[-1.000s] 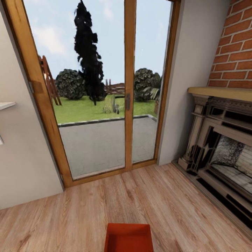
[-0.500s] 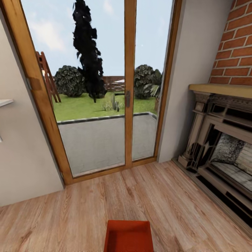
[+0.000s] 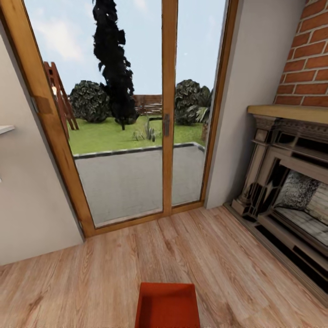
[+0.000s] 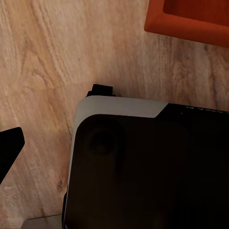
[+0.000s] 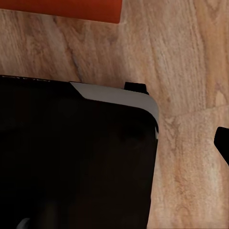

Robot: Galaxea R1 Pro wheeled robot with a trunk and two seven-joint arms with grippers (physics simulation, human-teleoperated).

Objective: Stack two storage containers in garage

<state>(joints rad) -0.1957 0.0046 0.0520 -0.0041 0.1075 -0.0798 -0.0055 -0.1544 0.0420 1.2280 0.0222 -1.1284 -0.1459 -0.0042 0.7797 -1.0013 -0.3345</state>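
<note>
Light wood plank floor of the living room underfoot, running up to tall wood-framed glass doors with grey paving, lawn, shrubs and a dark cypress beyond. Right of the doors, a plain wall, then a brick fireplace with a pale wooden mantel and dark ornate surround. Left of the doors, a bare pale wall. One orange-red storage container straight out from the doors, resting on the planks at the near edge of the head view, open top upward; a corner of it also seen from the left wrist and an edge from the right wrist. Both wrist cameras pointing down at the planks beside the robot's dark, grey-edged base. A dark fingertip showing at each wrist view's edge; whether either tool is released or clenched cannot be told. Nothing held.
</note>
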